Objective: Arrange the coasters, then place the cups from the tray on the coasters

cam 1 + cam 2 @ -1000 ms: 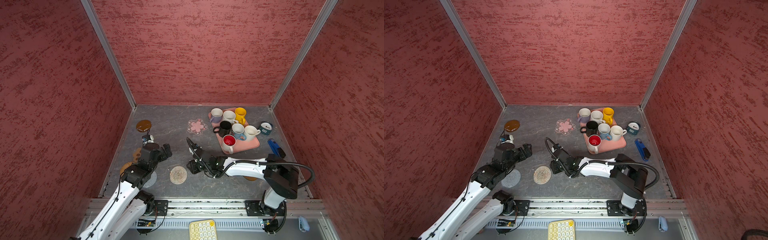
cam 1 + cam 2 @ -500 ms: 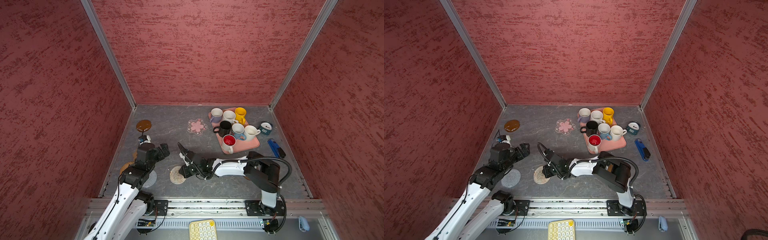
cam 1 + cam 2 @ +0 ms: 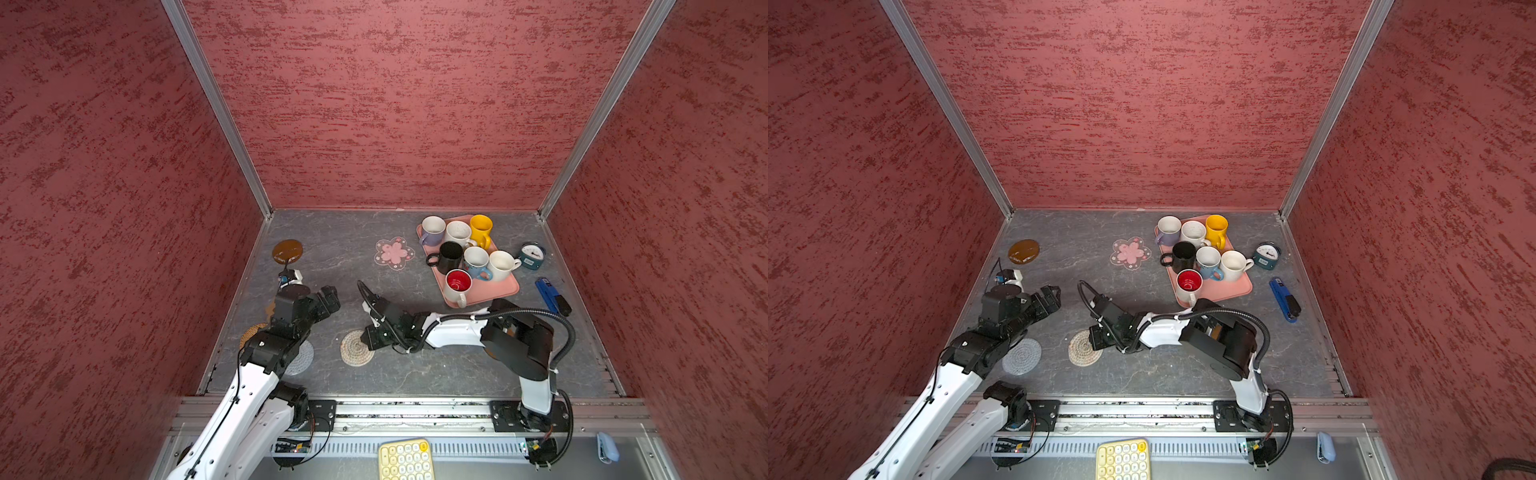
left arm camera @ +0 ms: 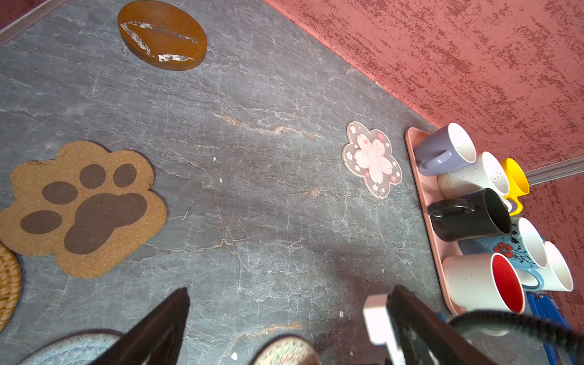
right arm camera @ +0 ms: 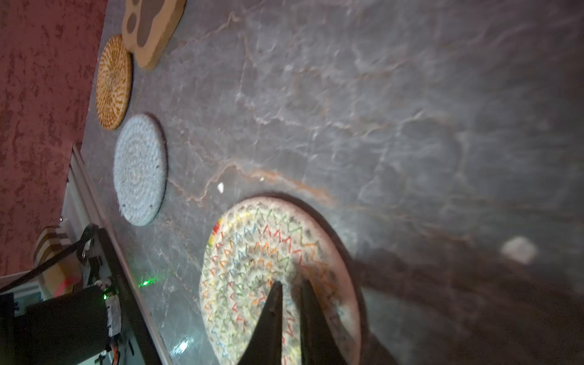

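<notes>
So the right gripper [image 5: 291, 282] is pinched closed, tips down on the beige coaster [image 5: 252, 252] at about 7 o'clock on the table [image 3: 332, 249]. Meanwhile the left gripper [image 3: 330, 297] is spread wide with nothing in it, and all seven cups [image 3: 451, 255] sit on the tray [image 3: 500, 289] around 2 o'clock.

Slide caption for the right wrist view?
Right hand shut over the stitched woven coaster; grey coaster, tan coaster and paw coaster lie beyond near the wall.

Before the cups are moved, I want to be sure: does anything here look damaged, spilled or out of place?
Nothing is spilled or tipped. Only the glossy brown disc near the left wall shows white streaks across its top, scratches or perhaps only glare. A few white bits lie on the table.
</notes>
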`<state>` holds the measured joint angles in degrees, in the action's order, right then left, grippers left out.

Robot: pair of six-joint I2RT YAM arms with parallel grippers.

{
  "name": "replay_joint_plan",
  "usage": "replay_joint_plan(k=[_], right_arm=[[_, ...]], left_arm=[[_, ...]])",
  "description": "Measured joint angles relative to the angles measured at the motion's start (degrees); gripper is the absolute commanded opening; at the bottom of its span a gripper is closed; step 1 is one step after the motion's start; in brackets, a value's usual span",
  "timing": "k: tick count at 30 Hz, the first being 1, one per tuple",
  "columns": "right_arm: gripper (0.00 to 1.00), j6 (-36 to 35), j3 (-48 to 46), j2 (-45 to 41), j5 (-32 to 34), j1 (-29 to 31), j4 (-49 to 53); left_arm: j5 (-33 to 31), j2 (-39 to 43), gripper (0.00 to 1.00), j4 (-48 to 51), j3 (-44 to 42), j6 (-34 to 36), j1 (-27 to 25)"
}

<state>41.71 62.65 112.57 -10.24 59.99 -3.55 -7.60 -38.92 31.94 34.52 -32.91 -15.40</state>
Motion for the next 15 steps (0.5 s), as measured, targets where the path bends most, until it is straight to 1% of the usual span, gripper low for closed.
replay_joint_plan(k=[5,15], right_arm=[[0.13,-1.14,1.55,0.68,0.55,-4.79,1.44],[0.13,-5.27,7.15,3.54,0.85,-13.75,5.60]], left_arm=[[0.13,-3.06,0.99,-1.81,0.00,0.20,0.52],[1.57,-11.45,0.99,-8.48,-0.02,0.20,1.03]])
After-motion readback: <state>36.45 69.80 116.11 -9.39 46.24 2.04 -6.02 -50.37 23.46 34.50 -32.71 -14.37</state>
